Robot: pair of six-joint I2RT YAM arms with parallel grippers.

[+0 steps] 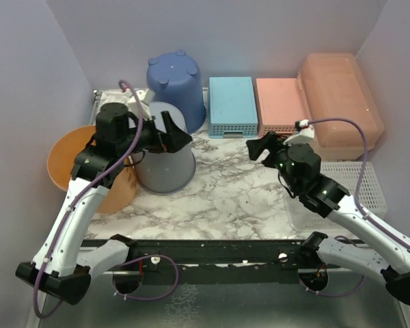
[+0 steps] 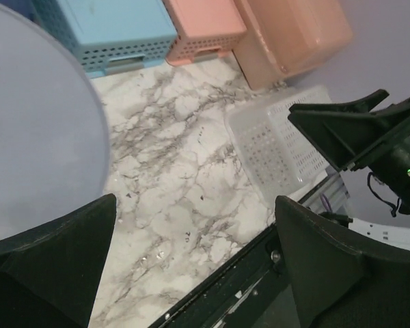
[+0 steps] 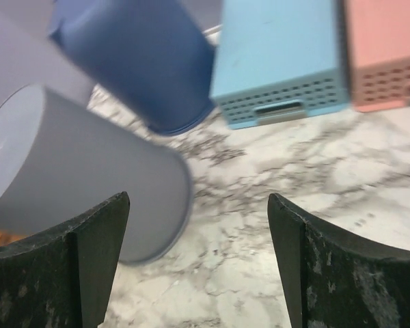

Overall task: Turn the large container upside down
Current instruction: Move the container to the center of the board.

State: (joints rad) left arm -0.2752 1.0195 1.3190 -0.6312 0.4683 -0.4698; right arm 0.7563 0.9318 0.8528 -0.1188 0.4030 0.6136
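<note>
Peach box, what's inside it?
No shapes show through the peach box. Its cloudy top and sides look plain peach from above and from the left wrist. They cover the inside, so I cannot tell whether it is empty.

Robot lab test cell — plain lavender walls [image 1: 27,68] boxing a marble-print table [image 1: 225,198].

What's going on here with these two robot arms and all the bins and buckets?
Two arms hang over a marble table, both end effectors open and empty. The left end effector is by an upturned grey bucket; the right end effector is mid-table, pointed that way. The large container they should flip is that grey bucket, touched by neither.
</note>
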